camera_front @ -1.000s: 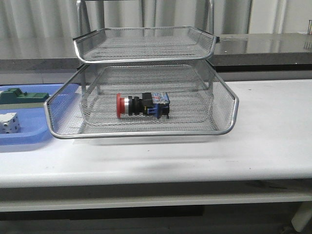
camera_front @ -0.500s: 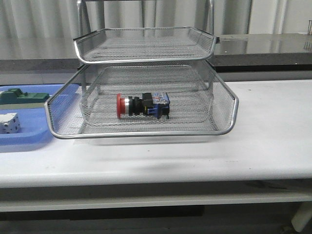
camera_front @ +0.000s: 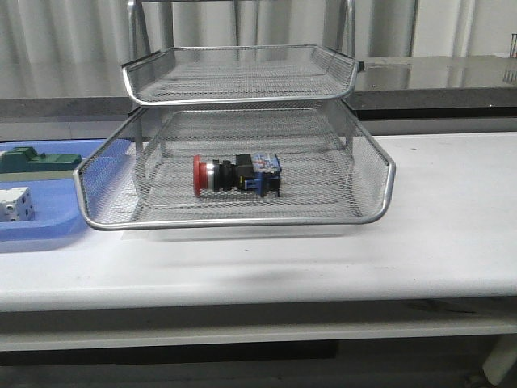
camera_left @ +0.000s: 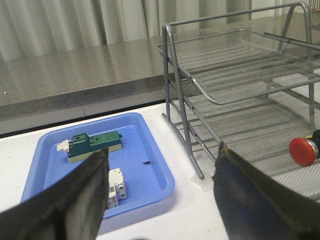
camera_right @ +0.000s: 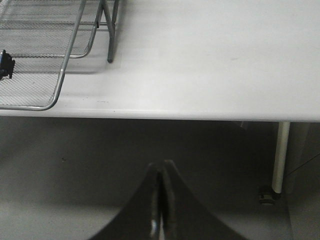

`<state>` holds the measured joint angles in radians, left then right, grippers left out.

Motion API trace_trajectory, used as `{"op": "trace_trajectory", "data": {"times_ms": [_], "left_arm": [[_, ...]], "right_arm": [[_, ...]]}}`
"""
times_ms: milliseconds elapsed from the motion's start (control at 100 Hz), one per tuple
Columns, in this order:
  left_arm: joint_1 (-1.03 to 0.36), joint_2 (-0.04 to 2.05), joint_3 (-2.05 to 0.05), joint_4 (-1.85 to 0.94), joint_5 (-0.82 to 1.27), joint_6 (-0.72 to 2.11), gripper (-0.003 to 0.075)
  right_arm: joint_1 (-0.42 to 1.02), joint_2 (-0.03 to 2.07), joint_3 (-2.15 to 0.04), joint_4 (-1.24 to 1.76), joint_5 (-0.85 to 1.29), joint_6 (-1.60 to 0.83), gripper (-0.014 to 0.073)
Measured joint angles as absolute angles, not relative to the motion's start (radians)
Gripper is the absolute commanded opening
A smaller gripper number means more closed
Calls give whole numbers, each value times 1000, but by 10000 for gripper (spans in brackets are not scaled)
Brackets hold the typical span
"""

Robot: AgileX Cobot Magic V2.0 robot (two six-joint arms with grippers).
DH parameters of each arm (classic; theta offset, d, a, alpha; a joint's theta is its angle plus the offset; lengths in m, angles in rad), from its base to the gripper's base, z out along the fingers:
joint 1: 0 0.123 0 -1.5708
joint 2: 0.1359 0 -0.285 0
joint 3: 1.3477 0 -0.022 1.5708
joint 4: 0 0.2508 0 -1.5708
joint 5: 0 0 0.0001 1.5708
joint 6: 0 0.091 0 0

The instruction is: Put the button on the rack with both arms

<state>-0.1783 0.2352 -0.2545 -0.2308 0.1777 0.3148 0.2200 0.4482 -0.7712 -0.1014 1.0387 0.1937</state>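
While the button (camera_front: pixel 236 175) lies on its side in the pulled-out lower tray of the rack (camera_front: pixel 242 137), neither arm is seen in the front view. The red cap is turned to the left and the blue rear block to the right, and the button is set near the middle of that tray's mesh floor. A second mesh tray is held above it in the frame, farther back. The rack is stood on a white table (camera_front: pixel 436 234).

To the left of the rack, a blue tray (camera_front: pixel 40 230) is laid on the table, just beside the lower tray's left wall. In it a green block (camera_front: pixel 36 160) is seen at the far side and a white cube (camera_front: pixel 14 204) nearer.

In the left wrist view, the left gripper (camera_left: pixel 160 200) is shown with its fingers (camera_left: pixel 75 200) spread wide and nothing between them; the blue tray, the rack's frame and the button's red cap (camera_left: pixel 303 151) are seen beyond it.

In the right wrist view, the right gripper (camera_right: pixel 160 200) is shown with its fingers pressed together and nothing held, hung over the floor off the table's near edge, well apart from the rack.
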Motion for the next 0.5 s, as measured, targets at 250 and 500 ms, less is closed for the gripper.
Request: {"op": "trace_trajectory", "data": {"times_ms": [250, 500], "left_arm": [[-178, 220, -228, -246, 142, 315, 378], [-178, 220, -228, -246, 128, 315, 75]], "right_arm": [[220, 448, -771, -101, 1039, 194, -69], [220, 448, -771, -101, 1039, 194, -69]]}}
